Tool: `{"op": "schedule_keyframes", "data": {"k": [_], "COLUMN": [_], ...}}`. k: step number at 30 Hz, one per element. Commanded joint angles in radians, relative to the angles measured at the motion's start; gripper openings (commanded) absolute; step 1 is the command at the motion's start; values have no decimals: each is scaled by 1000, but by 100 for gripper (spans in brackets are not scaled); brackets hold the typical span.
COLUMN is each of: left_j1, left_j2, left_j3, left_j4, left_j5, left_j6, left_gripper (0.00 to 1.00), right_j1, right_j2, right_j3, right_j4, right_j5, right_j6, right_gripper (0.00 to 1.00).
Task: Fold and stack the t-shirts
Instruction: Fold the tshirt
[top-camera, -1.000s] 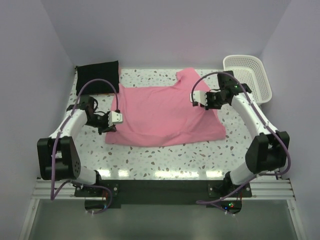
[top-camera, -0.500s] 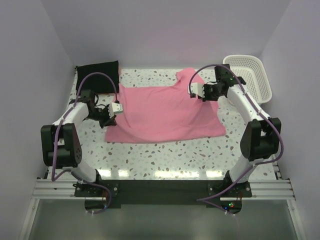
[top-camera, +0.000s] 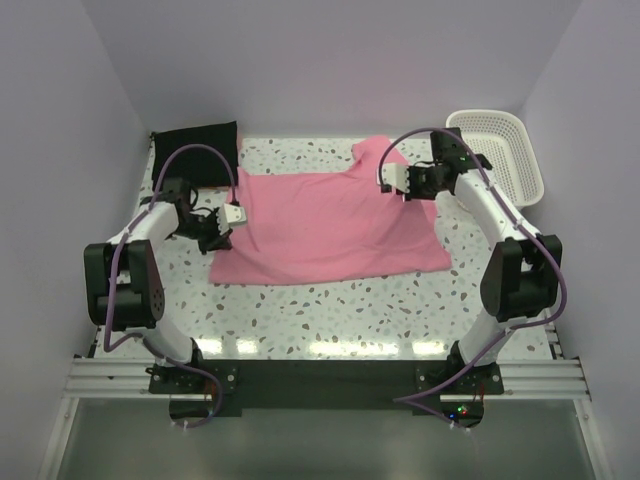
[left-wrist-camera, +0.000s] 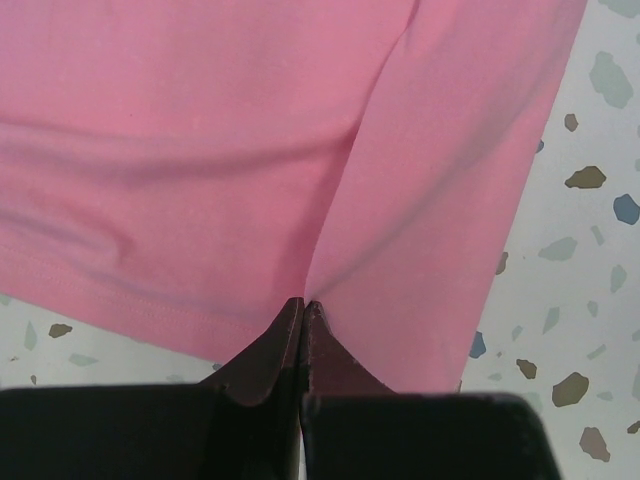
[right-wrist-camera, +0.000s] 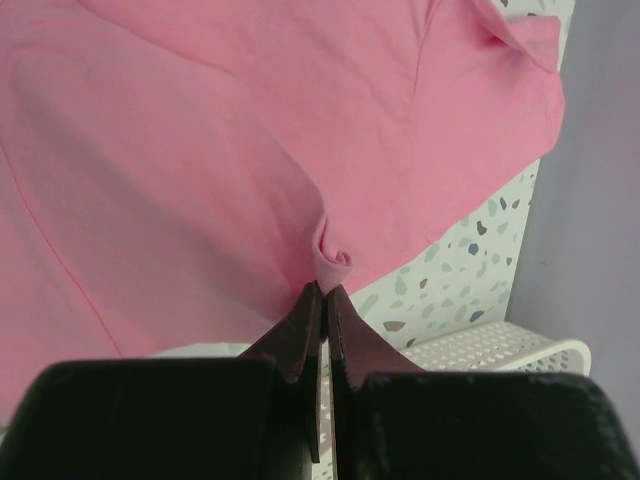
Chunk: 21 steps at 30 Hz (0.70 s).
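The pink t-shirt (top-camera: 330, 225) lies spread across the middle of the terrazzo table. My left gripper (top-camera: 226, 226) is shut on a pinch of its left edge, seen close in the left wrist view (left-wrist-camera: 303, 302), with the pink t-shirt (left-wrist-camera: 200, 150) pulled into a crease at the tips. My right gripper (top-camera: 400, 187) is shut on a pinch of the shirt's right edge; the right wrist view (right-wrist-camera: 325, 288) shows a small roll of the pink t-shirt (right-wrist-camera: 200, 150) between the tips. The folded black garment (top-camera: 195, 152) lies at the far left corner.
A white lattice basket (top-camera: 497, 150) stands at the far right, and its rim shows in the right wrist view (right-wrist-camera: 480, 350). Walls close the table on three sides. Speckled table (top-camera: 330, 310) shows in front of the shirt.
Both grippers have drawn the shirt's side edges away from me. The left gripper moved slightly down and away from me over the second; in the last half second there was little movement.
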Motion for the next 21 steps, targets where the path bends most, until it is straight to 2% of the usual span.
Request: {"op": "schedule_keyframes", "data": {"k": [1,21], "left_j1": [7,-1], "left_j2": [-21,-26], "left_j3": [-16,-11], "left_j4": [5,51], "left_j5": [-8,-38], "left_j6": [38,23], "left_gripper": [0,0], "right_j1": [-13,-53], "right_j2": [-27,-85], "right_j3": [-15,-104], "right_j4": [35,178], "right_j5": [7,11], "right_j6": [3,54], "right_gripper": [0,0]}}
